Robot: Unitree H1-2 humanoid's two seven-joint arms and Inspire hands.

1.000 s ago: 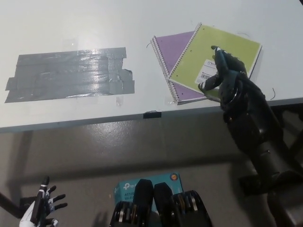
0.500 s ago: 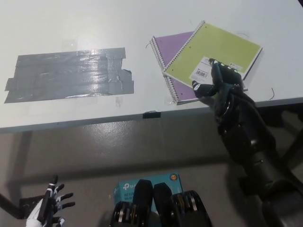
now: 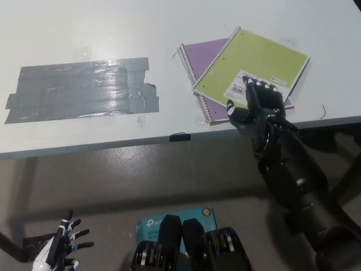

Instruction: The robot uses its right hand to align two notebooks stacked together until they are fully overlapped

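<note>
Since the earlier frames, the green notebook (image 3: 252, 68) has been dragged a little toward the frame's lower left and turned slightly, and the right hand (image 3: 255, 105) has been drawn back from the middle of the cover to its near corner. The green notebook is seen at the upper right of the frame, lying askew on the purple notebook (image 3: 210, 61), which shows at the upper left and along the lower edge of the pair. The two are plainly not yet fully overlapped. The right hand is laid on the green cover beside the white label (image 3: 238, 89), fingers open; nothing is gripped.

For the step to go well, the top book should probably be rotated so that its spiral binding is brought parallel to the purple one's, with pressure kept light so the lower book is not carried along. The stack lies near the edge of the table (image 3: 169, 22), so pushes are best directed away from that edge. At the lower left of the frame, the left hand (image 3: 59, 248) is held idle below the table, fingers spread and empty.
</note>
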